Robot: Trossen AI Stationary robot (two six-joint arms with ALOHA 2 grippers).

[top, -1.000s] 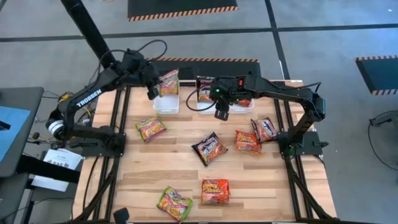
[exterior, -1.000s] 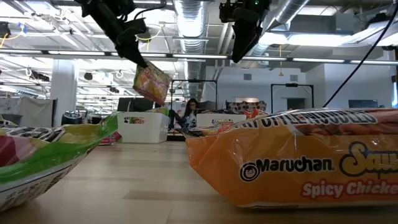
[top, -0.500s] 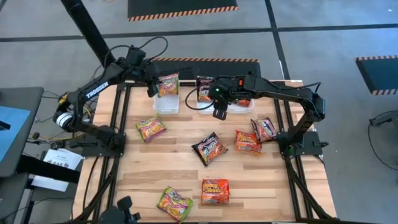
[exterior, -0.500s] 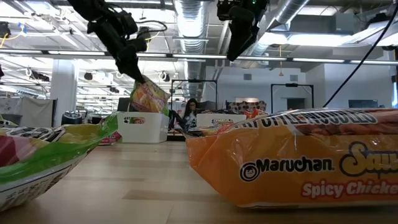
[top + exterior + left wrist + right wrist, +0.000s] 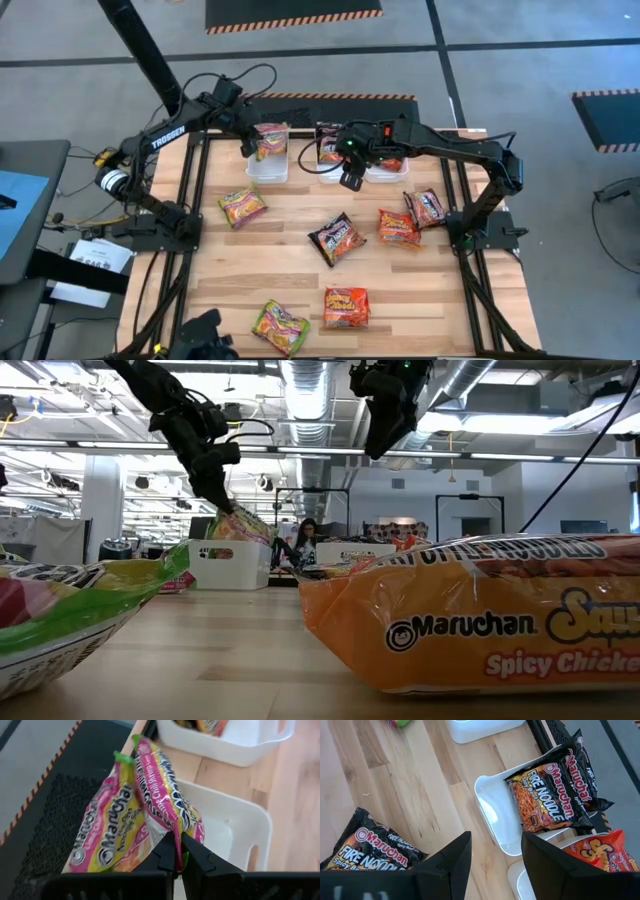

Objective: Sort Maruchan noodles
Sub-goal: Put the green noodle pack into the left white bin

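My left gripper is shut on a green-edged Maruchan packet over the left white tub. In the low view the packet dips to the tub's rim. The left wrist view shows a second green-edged packet right beside the held one. My right gripper hangs open above the table, near the middle tub, which holds a black packet. Loose packets lie flat on the table: green, black, orange. My left gripper pinches the green-edged packet between its two fingers at one end's edge. It comes slanting down from the table's left. The packet hangs tilted below the fingers, its lower part at the tub. Whether the second packet is also pinched, I cannot tell.
A third tub at the far right holds orange packets. More packets lie on the table: black, orange, green. Bare wood shows between them. Two packets fill the low view's foreground. A person sits in the room behind.
My left gripper has gone down and toward the far edge, staying shut. The green-edged packet, earlier hanging well above the left tub, has come down to the tub's rim.
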